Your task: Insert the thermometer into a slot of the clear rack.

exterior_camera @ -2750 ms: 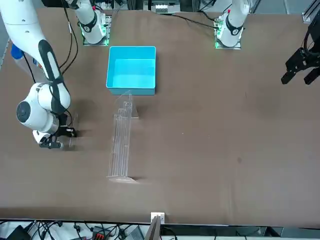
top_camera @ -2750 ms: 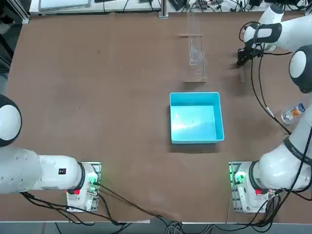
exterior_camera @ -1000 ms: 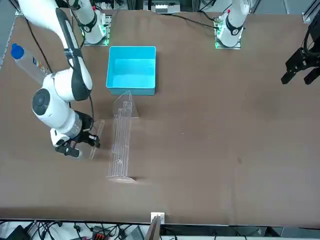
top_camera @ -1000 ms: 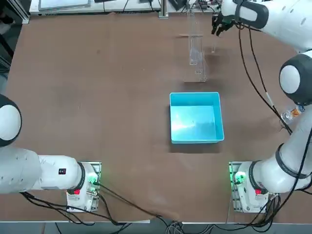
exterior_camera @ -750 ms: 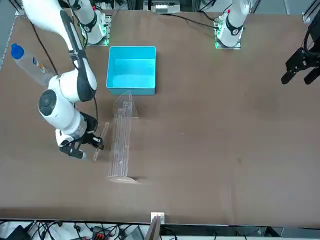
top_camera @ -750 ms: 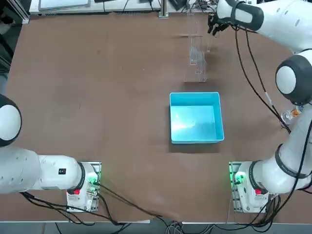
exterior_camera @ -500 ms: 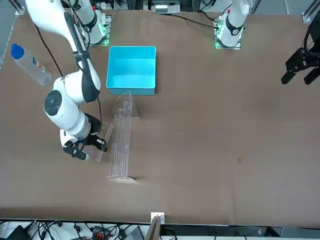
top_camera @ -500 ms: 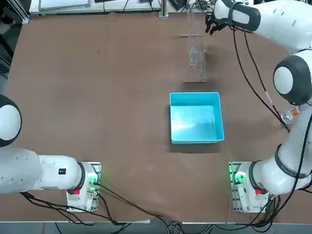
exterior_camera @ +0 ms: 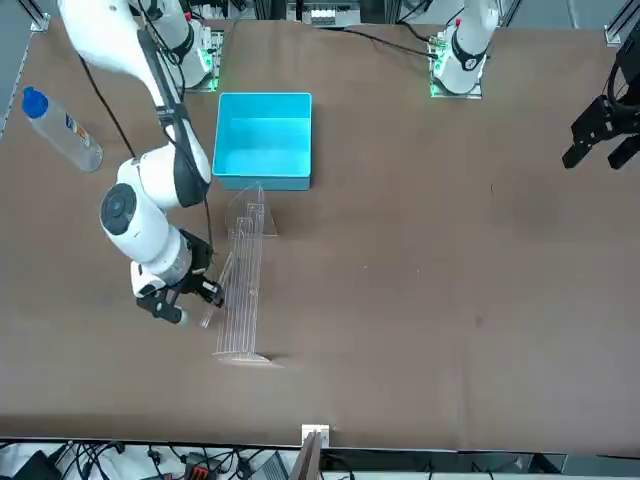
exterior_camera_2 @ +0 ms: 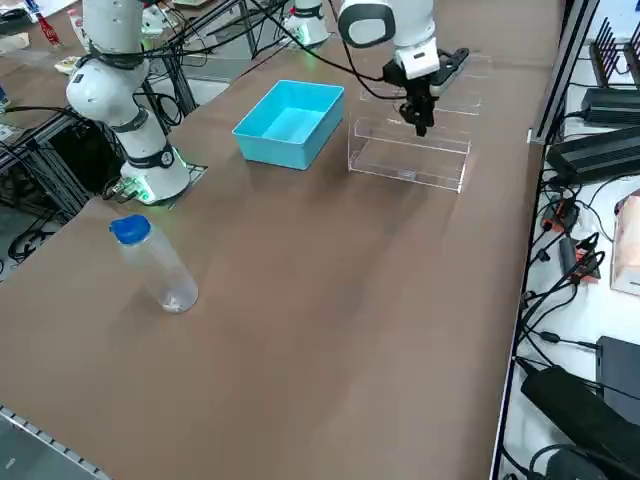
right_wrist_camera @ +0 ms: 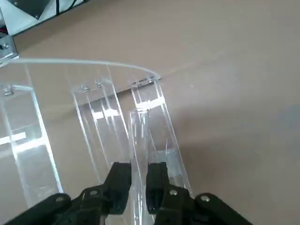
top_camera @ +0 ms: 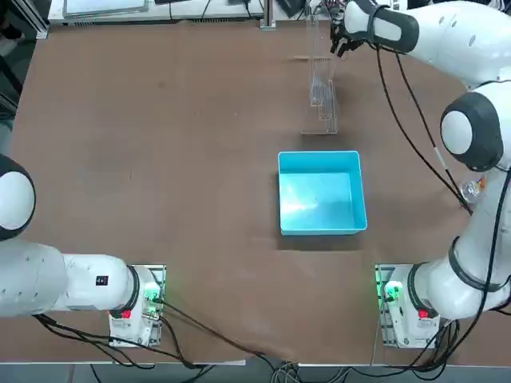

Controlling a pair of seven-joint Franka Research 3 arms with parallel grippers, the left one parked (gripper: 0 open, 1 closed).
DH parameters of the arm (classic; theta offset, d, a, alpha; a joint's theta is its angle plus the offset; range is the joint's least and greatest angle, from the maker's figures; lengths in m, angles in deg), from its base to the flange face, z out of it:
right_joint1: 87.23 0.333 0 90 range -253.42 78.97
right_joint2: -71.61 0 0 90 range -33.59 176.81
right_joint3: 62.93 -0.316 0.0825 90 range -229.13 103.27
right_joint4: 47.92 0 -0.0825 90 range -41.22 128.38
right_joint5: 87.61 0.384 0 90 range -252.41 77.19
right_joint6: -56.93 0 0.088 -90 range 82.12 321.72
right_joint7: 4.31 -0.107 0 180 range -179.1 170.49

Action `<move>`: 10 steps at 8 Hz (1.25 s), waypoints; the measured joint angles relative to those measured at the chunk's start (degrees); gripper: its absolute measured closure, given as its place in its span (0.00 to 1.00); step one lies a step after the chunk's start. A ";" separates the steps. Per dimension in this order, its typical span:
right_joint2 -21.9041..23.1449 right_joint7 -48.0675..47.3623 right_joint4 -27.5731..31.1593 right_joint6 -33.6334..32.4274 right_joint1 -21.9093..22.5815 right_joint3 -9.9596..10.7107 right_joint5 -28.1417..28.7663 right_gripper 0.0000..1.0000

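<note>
Moved in a short way over the past few seconds, the right gripper point(exterior_camera: 178, 298) now hangs over the far end of the clear rack point(exterior_camera: 241, 283), pinching the thermometer point(right_wrist_camera: 138, 154) between its black fingers point(right_wrist_camera: 156, 180). The glass stick runs out from the fingertips toward the rack's top plate, its free end close to the row of holes; whether it has entered one cannot be told.

The risk, as judged here, is a missed slot: a tip landing on the plate beside a hole could skid, bend the stick until it snaps, or shove the light acrylic frame along the brown worktop point(top_camera: 160, 159). A tilted approach would jam it against the stacked plates.

Both pieces are transparent and glossy: the thermometer thin, straight and brittle-looking, the rack long, narrow and hard-edged. A smooth blue box point(top_camera: 321, 192) sits near the rack's other end, and a small clear bottle point(exterior_camera_2: 155, 264) stands well apart.
</note>
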 joint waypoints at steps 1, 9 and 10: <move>-0.41 -0.03 -0.19 0.00 0.53 0.00 -0.06 0.78; -1.37 -0.03 -0.35 -0.06 2.42 0.01 -2.52 0.78; -1.71 -0.03 -0.34 -0.06 2.64 0.01 -3.46 0.78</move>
